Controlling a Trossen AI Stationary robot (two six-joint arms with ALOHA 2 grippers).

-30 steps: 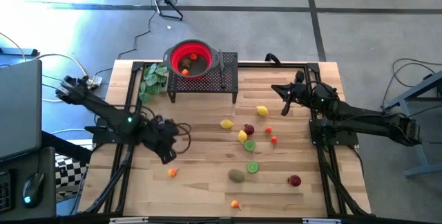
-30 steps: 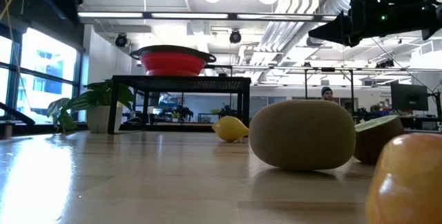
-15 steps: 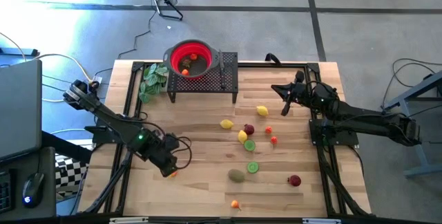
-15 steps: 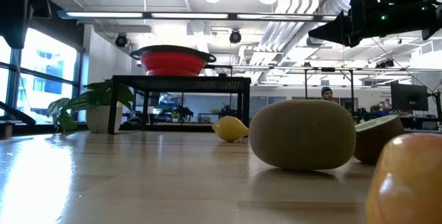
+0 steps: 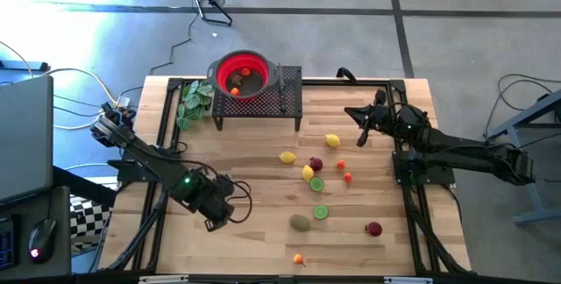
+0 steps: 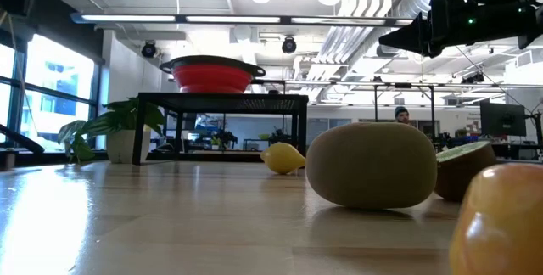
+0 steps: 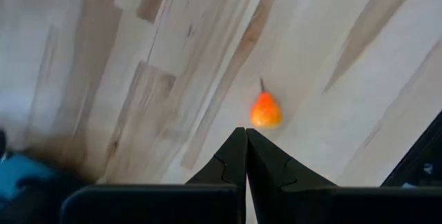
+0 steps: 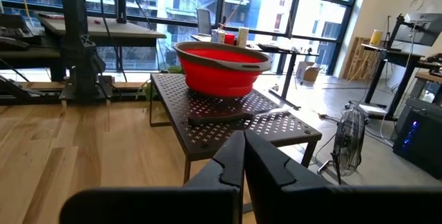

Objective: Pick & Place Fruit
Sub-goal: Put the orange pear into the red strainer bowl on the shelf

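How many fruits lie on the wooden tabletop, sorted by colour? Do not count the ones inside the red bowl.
Yellow fruit: 3
Green fruit: 2
Brown fruit: 1
Red or orange fruit: 6
Total: 12
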